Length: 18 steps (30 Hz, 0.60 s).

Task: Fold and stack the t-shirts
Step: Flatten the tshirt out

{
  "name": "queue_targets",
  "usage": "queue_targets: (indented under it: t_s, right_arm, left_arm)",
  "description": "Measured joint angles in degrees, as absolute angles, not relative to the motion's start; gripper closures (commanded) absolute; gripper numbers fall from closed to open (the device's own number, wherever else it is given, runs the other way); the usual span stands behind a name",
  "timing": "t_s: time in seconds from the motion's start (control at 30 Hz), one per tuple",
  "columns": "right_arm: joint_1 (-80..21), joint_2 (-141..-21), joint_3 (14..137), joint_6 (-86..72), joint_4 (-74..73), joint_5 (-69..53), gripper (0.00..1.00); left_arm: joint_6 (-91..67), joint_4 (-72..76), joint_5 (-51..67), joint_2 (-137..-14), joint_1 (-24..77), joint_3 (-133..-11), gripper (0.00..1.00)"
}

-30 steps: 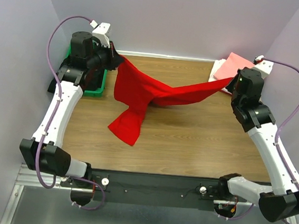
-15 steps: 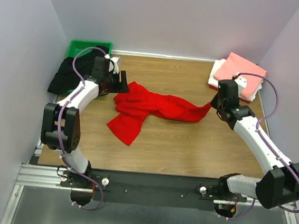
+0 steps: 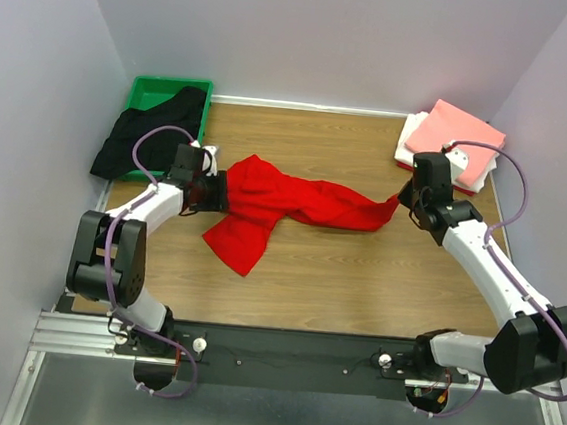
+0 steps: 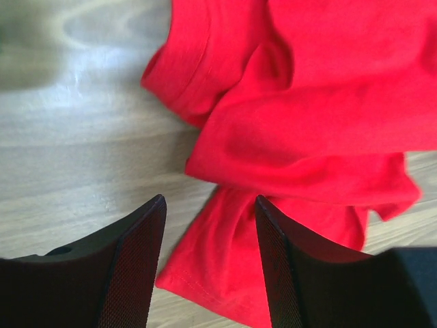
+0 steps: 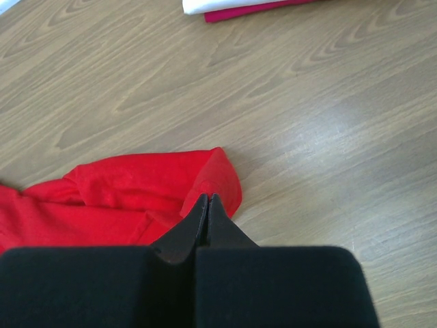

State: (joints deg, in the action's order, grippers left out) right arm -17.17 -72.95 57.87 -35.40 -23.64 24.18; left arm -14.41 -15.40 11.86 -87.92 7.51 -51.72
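Observation:
A bright red t-shirt (image 3: 285, 198) lies crumpled across the middle of the wooden table, stretched left to right. My left gripper (image 3: 223, 192) is open at its left end; in the left wrist view the red cloth (image 4: 307, 102) lies on the wood below and between the spread fingers (image 4: 210, 201), untouched. My right gripper (image 3: 402, 197) is shut on the shirt's right tip, its closed fingers (image 5: 207, 197) pinching a raised fold of red cloth (image 5: 123, 198). A black t-shirt (image 3: 140, 133) hangs out of the green tray. A folded salmon-pink shirt (image 3: 457, 129) lies on a folded white one (image 3: 411, 144) at the back right.
The green tray (image 3: 165, 88) stands at the back left corner. Grey walls close in the table on three sides. Bare wood (image 3: 357, 280) shows in front of the red shirt, toward the arm bases. The folded stack's edge (image 5: 232, 7) shows at the top of the right wrist view.
Both arms have come down and the red shirt has dropped from hanging stretched to lying on the table. The left gripper let go of it, opened, and moved slightly nearer.

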Motion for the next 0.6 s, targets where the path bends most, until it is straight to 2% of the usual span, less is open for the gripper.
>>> queue_targets:
  t_s: [0.47,0.6]
  right_arm:
    - [-17.1,-70.7,54.2,-36.6,-23.7,24.1,1.0]
    - [-17.1,-69.2,53.8,-36.7,-23.6,24.1,0.99]
  left_arm:
    - [-13.6,-11.7,10.2,-95.4,7.4,-52.4,0.44]
    - [-13.4,-10.6,9.8,-97.3,7.3,-54.2,0.51]
